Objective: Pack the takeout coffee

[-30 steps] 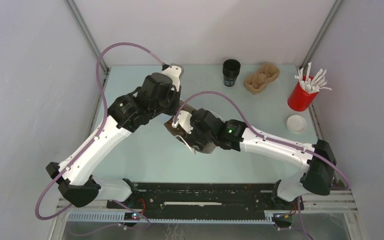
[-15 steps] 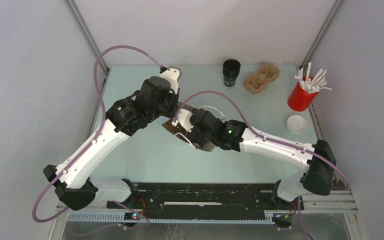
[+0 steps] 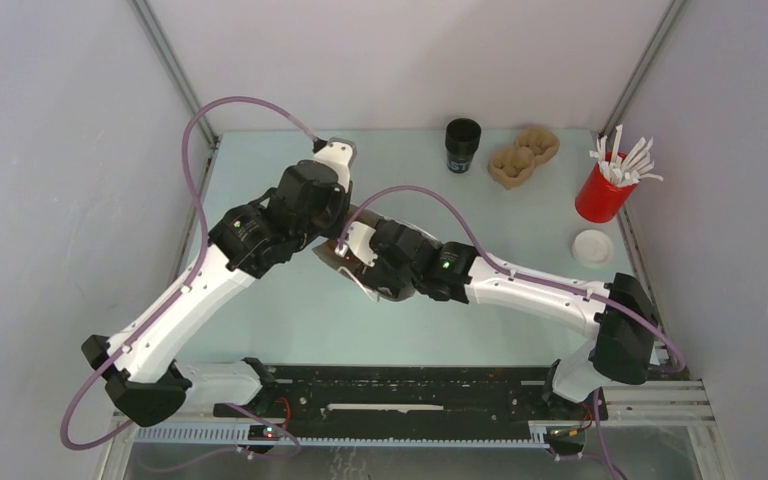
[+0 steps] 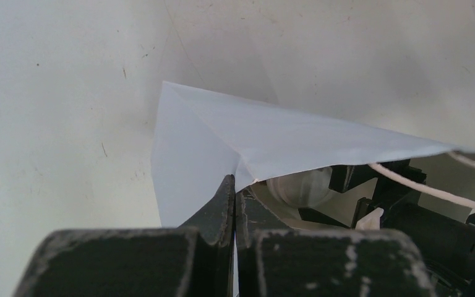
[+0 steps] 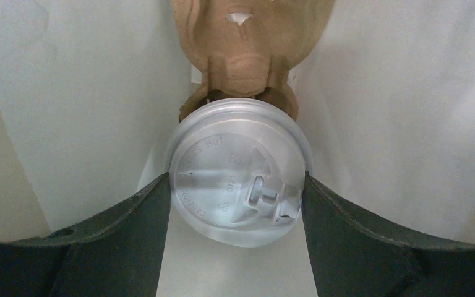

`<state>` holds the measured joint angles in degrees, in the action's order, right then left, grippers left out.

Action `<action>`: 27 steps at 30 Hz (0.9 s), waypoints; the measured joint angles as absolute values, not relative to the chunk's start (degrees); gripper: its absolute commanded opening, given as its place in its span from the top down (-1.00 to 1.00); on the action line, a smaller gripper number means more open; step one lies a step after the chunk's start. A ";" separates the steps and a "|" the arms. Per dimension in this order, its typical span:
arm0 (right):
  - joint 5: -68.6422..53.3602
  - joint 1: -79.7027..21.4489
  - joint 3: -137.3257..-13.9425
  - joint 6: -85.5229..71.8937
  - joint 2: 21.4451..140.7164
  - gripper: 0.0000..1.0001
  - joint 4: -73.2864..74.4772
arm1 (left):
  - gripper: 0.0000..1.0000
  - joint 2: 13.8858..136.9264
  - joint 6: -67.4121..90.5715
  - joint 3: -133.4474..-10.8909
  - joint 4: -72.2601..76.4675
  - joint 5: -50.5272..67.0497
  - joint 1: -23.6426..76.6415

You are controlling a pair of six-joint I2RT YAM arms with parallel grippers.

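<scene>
I have the left end effector pinched shut on an edge of the paper bag at its mouth, near the middle of the tabletop. My right end effector reaches into the bag. Its jaws are spread wide around the takeout coffee, with one finger against each side of the white domed lid, so it is gripping the cup. The cup body below the lid is hidden from me. The coffee sits inside the bag, touching a brown pulp cup carrier that lies deeper in.

Along the far edge of the tabletop I see a lidless black cup, with a second pulp carrier beside it. A red cup of white sticks stands near the far right corner, and a loose white lid lies by the right edge.
</scene>
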<state>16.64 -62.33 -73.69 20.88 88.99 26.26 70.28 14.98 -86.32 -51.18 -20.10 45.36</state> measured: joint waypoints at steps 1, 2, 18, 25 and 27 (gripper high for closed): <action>16.56 -62.43 -73.69 20.80 89.21 -0.01 26.22 | 1.00 70.17 14.98 -86.13 -51.09 -20.25 45.36; 16.27 -62.57 -73.69 20.69 89.49 -0.02 26.11 | 1.00 70.06 14.98 -85.89 -51.05 -20.43 45.36; 13.02 -62.61 -70.70 19.35 85.78 -0.03 23.70 | 1.00 65.73 16.08 -82.65 -49.89 -21.65 45.74; 11.97 -62.35 -70.11 18.76 81.76 -0.04 21.58 | 1.00 64.90 16.53 -82.50 -49.39 -18.48 46.13; 12.47 -62.35 -70.11 18.81 80.84 -0.04 22.09 | 1.00 65.36 16.51 -82.54 -48.64 -17.21 46.33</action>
